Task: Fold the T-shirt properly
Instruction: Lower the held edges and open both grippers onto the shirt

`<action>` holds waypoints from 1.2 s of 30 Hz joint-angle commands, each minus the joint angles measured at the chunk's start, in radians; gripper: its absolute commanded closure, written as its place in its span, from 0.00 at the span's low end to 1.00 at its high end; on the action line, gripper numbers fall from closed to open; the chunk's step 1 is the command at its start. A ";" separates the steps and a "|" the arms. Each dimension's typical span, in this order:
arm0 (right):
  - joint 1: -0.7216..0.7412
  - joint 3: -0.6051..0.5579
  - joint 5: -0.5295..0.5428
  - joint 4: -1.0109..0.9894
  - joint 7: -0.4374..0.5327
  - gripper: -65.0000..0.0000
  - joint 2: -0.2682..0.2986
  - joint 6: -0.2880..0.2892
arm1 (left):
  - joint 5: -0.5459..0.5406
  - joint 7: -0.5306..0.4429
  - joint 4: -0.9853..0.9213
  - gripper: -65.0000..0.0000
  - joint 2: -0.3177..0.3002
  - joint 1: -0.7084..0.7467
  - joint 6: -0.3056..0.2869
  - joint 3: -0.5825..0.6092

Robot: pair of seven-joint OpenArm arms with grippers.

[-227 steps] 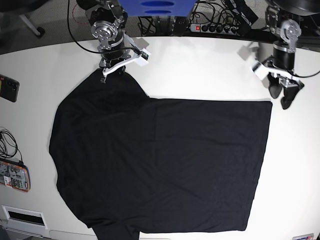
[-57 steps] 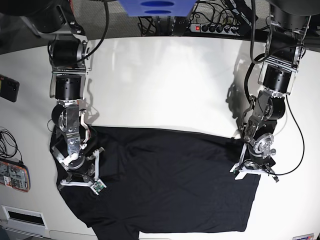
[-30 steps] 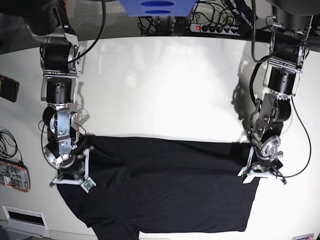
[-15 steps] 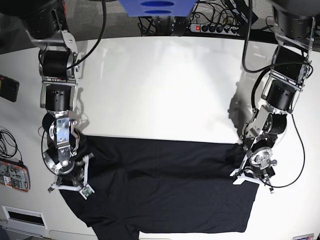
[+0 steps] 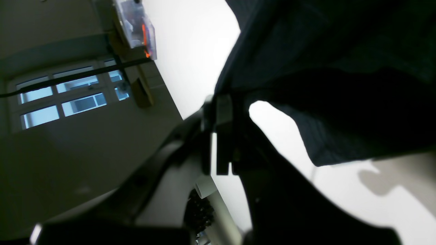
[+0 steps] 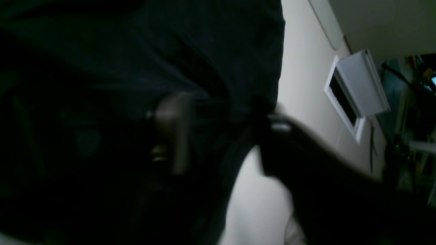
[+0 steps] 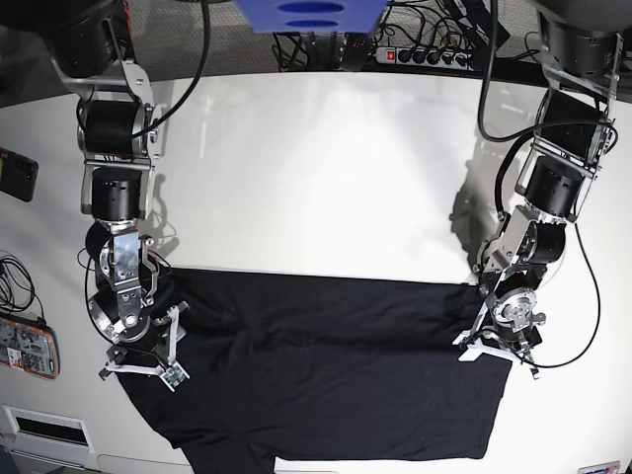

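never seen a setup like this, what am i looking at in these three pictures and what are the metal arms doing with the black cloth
This is a robot with two arms working at a white table. One picture looks down from above; the other two come from small cameras on each wrist, so they are close, dark and tilted.

On the table lies a black T-shirt, with its far part already folded toward the near edge. The left gripper, on the right side of the overhead picture, has its jaws shut on the shirt's folded edge, which the left wrist picture shows up close. The right gripper, at the other end of the fold, has its jaws apart around the cloth; whether it touches the cloth is not clear. A phone lies at the table's left edge.
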 commanded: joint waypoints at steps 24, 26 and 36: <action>0.031 -0.003 0.005 0.027 0.020 0.10 0.010 -0.198 | 0.019 0.003 0.015 1.00 -0.009 -0.043 0.020 -0.005; 0.031 -0.003 0.005 0.035 0.020 0.10 0.010 -0.198 | 0.053 0.003 0.015 1.00 -0.009 -0.057 0.020 -0.003; 0.029 -0.003 0.006 0.098 0.019 0.10 0.008 -0.198 | 0.174 0.003 0.014 0.48 -0.009 -0.060 0.020 -0.003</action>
